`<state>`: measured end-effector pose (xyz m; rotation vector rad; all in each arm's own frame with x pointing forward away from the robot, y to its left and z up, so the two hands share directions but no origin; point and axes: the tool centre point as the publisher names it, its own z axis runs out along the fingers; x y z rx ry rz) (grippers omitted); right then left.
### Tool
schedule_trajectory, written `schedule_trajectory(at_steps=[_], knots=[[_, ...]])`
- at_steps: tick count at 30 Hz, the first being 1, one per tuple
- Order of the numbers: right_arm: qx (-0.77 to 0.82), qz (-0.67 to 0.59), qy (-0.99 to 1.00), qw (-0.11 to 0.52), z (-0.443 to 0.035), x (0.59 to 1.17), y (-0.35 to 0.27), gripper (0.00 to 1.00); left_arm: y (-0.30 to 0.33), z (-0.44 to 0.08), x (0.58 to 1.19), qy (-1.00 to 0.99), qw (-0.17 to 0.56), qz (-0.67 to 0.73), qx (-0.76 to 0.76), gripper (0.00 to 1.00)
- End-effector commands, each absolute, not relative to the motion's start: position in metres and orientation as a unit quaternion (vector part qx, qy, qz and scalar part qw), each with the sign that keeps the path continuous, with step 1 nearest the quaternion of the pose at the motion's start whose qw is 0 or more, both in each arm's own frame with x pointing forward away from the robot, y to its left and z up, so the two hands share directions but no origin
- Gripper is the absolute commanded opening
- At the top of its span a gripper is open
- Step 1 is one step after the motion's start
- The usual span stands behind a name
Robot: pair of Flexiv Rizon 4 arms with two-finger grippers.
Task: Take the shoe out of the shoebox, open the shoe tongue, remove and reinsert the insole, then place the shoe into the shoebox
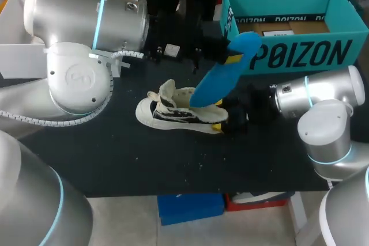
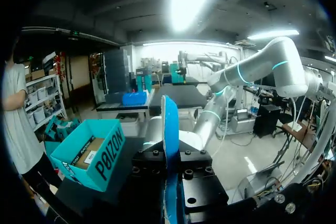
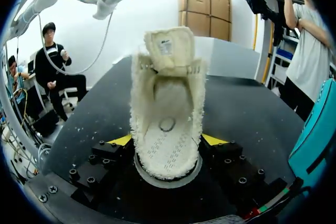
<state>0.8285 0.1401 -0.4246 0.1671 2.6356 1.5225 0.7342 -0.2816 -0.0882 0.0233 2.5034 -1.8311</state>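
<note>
Shoe flat on the table, outside the box, heel clamped between the right gripper fingers, probably to steady it with tongue laid forward and mouth open. Blue insole pinched in the left gripper, slanting down toward that opening, likely just pulled out.

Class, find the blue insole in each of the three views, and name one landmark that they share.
Head view: the blue insole slants up over the shoe, in front of the teal shoebox.
Left wrist view: the blue insole stands edge-on in the left claw.
Right wrist view: not in it; the shoe fills the middle.
Shared landmark: the teal shoebox, seen in all three views.
</note>
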Motion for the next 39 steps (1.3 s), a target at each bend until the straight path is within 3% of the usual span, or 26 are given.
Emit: schedule_trajectory(at_steps=[1,6,10,22,39], knots=[[0.056,0.498,0.864,0.047,-0.428,0.828,0.141,0.0,-0.256,-0.086,0.732,0.794,0.016,-0.608,0.013,0.0],[0.056,0.498,0.864,0.047,-0.428,0.828,0.141,0.0,-0.256,-0.086,0.732,0.794,0.016,-0.608,0.013,0.0],[0.056,0.498,0.864,0.047,-0.428,0.828,0.141,0.0,-0.242,-0.087,0.715,0.755,-0.073,-0.647,-0.084,0.0],[0.056,0.498,0.864,0.047,-0.428,0.828,0.141,0.0,-0.232,-0.013,0.682,0.672,-0.175,-0.703,-0.152,0.0],[0.056,0.498,0.864,0.047,-0.428,0.828,0.141,0.0,-0.228,0.078,0.65,0.63,-0.191,-0.747,-0.089,0.0]])
